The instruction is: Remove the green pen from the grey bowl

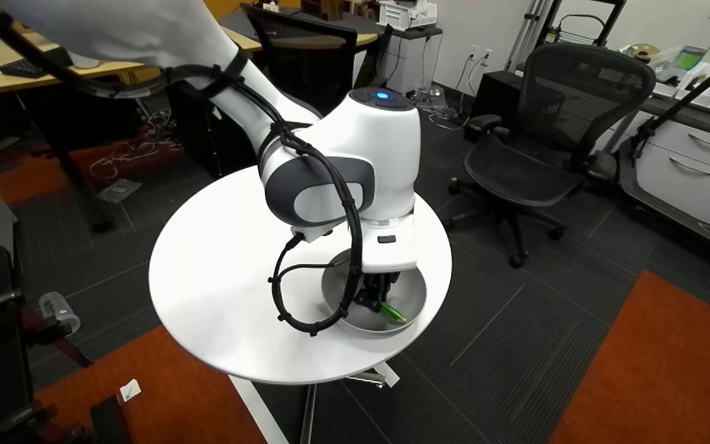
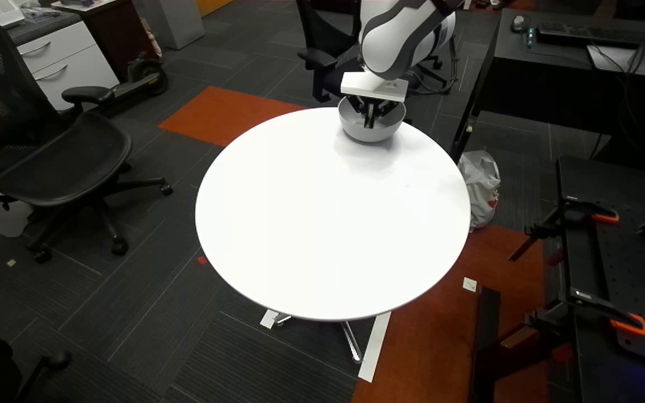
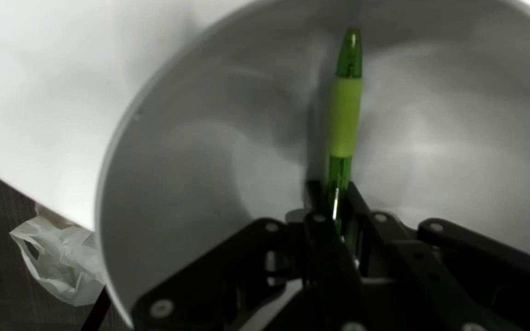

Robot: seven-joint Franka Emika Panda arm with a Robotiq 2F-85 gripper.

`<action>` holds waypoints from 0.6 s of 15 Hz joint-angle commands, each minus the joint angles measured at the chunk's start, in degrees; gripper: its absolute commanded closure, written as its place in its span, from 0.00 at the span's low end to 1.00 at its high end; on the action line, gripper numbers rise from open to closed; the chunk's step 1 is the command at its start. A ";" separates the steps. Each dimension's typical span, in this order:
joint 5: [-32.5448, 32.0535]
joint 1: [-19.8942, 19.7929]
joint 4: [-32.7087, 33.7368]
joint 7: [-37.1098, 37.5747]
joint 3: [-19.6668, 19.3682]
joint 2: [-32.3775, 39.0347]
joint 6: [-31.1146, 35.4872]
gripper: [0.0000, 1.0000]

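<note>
The green pen (image 3: 345, 115) has a light green grip and a darker clear tip and barrel. In the wrist view its barrel sits between the two black fingers of my gripper (image 3: 333, 189), which are shut on it. The gripper (image 1: 375, 302) is down inside the grey bowl (image 1: 415, 295), and the pen (image 1: 393, 313) sticks out from the fingertips, tilted, within the bowl. The bowl (image 2: 370, 134) stands near the edge of the table in an exterior view, with the gripper (image 2: 369, 120) inside its rim. The pen's rear end is hidden by the fingers.
The bowl stands on a round white table (image 1: 225, 290), also seen in an exterior view (image 2: 328, 224). A black office chair (image 1: 534, 142) stands beside the table. A white plastic bag (image 2: 479, 184) lies on the floor by the table. A black cable loop (image 1: 315, 327) hangs from the arm beside the bowl.
</note>
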 commanded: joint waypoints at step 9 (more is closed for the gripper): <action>-7.57 11.58 -15.84 -0.60 -7.82 -21.57 14.33 0.97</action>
